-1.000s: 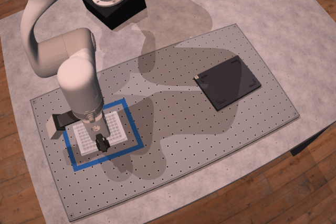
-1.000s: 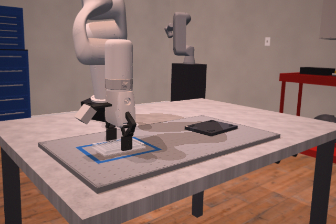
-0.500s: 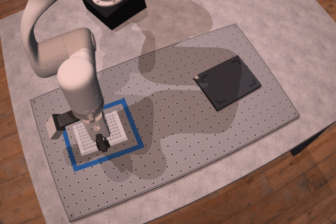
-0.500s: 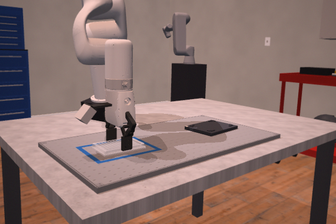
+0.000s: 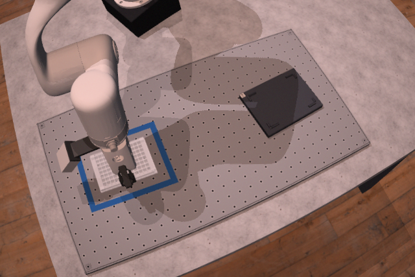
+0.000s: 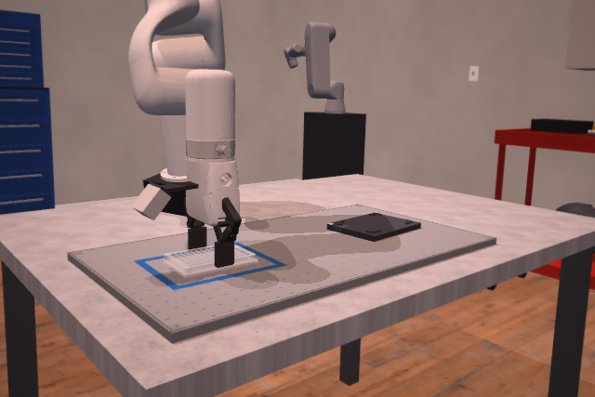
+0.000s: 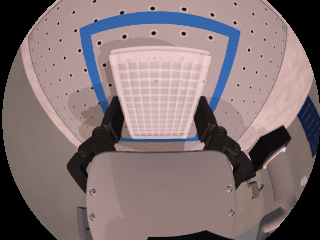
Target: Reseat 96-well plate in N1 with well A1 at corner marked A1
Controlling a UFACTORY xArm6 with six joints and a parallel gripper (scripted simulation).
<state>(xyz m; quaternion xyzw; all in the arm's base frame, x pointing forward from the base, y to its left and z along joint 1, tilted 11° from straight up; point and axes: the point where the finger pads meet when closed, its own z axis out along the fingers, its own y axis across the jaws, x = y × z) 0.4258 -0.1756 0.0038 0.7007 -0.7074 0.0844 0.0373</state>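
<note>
The 96-well plate [image 5: 144, 159] lies in the lower left of the top view, inside the blue taped outline of bench spot B1 [image 5: 167, 163], flat on the perforated deck [image 5: 218, 173]; its long sides run roughly parallel to the tape's long sides, with a band of deck showing between plate and tape on every side that is in view. The gripper [image 6: 211, 250] stands straight down over the plate, its fingers spread wide and closed against the plate's two long sides, so it is gripping the plate across its short width; in the wrist view the two dark fingers sit one against each long edge of the white well grid [image 7: 160, 96], near the end of the plate closest to the camera. In the exterior view the plate's underside appears to rest on the deck; whether it is lifted at all cannot be told. The cut-off corner of the plate cannot be made out in any view.

The plate nest N1 [image 5: 284, 99], a dark rectangular slab with small L-shaped locators at its corners, sits in the right of centre of the top view, well apart from the plate and with nothing on it; a small pale tag [image 5: 242, 95] marks its left corner. The arm's black base block [image 5: 164, 2] stands at the top of the same view, off the deck, on the grey table top [image 5: 334, 9]. In the exterior view a second pale arm [image 6: 319, 66] on a black pedestal stands behind the table; a red cart [image 6: 528, 140] is at the right edge and a blue drawer cabinet [image 6: 23, 118] at the left.
</note>
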